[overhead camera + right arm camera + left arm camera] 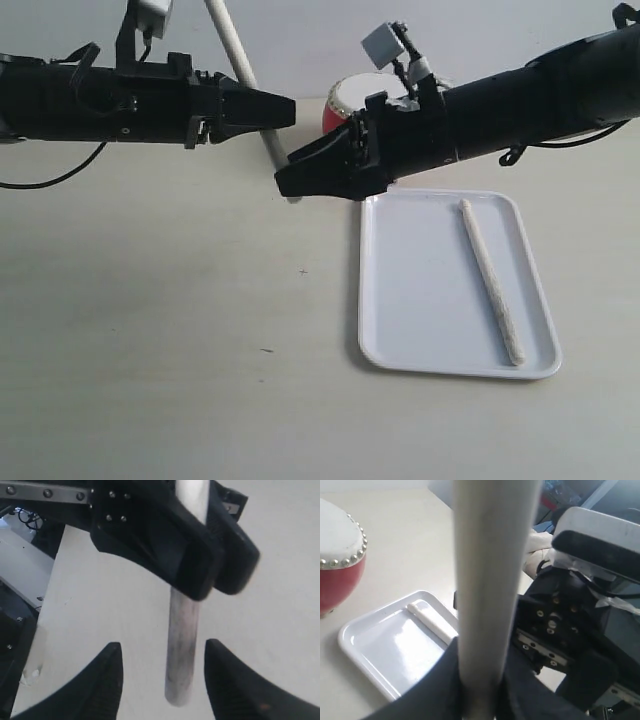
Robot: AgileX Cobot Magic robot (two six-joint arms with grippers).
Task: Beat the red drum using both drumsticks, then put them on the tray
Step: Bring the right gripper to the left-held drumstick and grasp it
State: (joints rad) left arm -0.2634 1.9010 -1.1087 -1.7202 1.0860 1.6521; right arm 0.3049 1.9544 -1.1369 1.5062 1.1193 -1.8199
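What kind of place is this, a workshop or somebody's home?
Probably a robotics lab bench: the black left arm and right arm reach over a plain pale table set with a red drum, a white tray and a drumstick.

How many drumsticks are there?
2. One drumstick lies on the tray. The other drumstick is held tilted by the left gripper, its lower end inside the open right gripper. None seems hidden.

Two black arms (pixel 110 100), tapered fingers (pixel 107 680), silver screws (pixel 47 493), perhaps grey cameras (pixel 380 43)
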